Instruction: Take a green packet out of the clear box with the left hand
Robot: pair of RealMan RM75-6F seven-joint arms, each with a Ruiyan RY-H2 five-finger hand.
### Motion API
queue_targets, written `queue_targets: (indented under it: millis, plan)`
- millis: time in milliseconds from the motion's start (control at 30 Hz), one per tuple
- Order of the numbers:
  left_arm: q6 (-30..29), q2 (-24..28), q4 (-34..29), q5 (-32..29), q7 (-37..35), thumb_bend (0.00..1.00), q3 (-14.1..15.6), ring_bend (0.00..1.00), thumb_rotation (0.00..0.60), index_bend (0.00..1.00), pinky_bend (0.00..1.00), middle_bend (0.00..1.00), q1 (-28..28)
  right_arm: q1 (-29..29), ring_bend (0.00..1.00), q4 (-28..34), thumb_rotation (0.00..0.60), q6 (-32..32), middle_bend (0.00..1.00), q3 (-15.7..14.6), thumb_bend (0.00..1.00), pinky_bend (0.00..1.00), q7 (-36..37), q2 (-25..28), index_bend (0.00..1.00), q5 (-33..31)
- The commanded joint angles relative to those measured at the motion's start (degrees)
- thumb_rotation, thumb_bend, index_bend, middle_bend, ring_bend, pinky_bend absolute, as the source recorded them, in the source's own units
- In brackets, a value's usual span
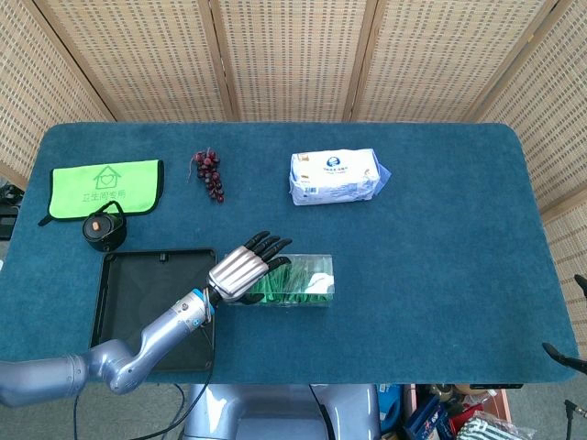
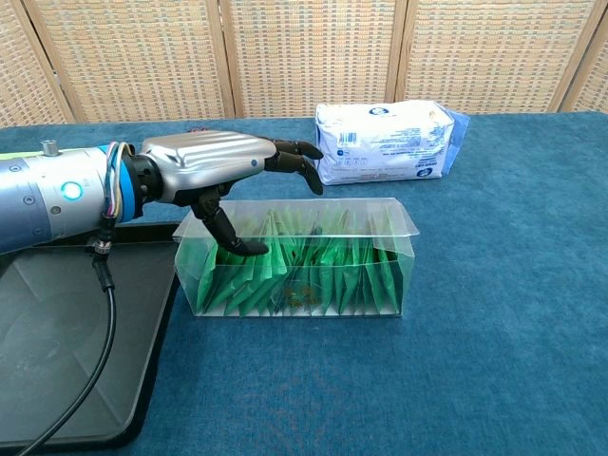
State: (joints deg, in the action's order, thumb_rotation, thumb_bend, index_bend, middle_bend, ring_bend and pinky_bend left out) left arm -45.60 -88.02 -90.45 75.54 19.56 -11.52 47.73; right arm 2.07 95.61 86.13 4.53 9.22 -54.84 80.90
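The clear box (image 1: 316,277) (image 2: 391,226) lies at the table's near middle, closed on top by a clear lid and packed with several upright green packets (image 1: 307,280) (image 2: 313,275). My left hand (image 1: 240,269) (image 2: 214,161) hovers over the box's left end, palm down, with its fingers stretched out above the packets. The thumb (image 2: 228,233) points down outside the box, by the lid's front edge at the left end. Nothing is held in that hand. Of my right hand (image 1: 563,356), only dark fingertips show at the right edge of the head view, spread apart and far from the box.
A black tray (image 1: 119,302) (image 2: 66,361) lies just left of the box, under my left forearm. A white tissue pack (image 1: 335,176) (image 2: 385,141) sits behind the box. Grapes (image 1: 209,172), a green cloth (image 1: 105,188) and a small black pot (image 1: 104,229) are at the back left.
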Motion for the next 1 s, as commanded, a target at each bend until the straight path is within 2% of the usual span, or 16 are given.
queue_targets:
  millis: [33,433,733,1000]
  plan:
    - [-0.2,-0.2,0.2,-0.5,0.5,0.37,0.1,0.0,0.6,0.24,0.0,0.03,0.3,-0.1,0.0,0.0,0.6,-0.2,0.0,0.0,0.0,0.0,-0.1,-0.1,0.0,-0.1]
    - [-2.5,0.0,1.0,-1.8,1.6,0.42,-0.1,0.0,0.6,0.31,0.0,0.03,0.9,-0.4,0.0,-0.1,0.6,-1.0,0.0,-0.2,0.0,0.0,-0.3,-0.2,0.0,-0.1]
    - [-5.3,0.9,2.1,-3.9,0.2,0.44,-2.8,0.0,0.6,0.33,0.0,0.03,1.0,-0.7,0.0,-0.1,0.6,-1.8,0.0,-0.4,0.0,0.0,-0.5,-0.3,0.0,-0.3]
    - [-4.5,2.2,3.8,-9.3,-1.4,0.44,-5.3,0.0,0.6,0.33,0.0,0.03,1.6,-0.9,0.0,-0.1,0.6,-2.2,0.0,-0.2,0.0,0.0,-0.9,-0.5,0.0,-0.8]
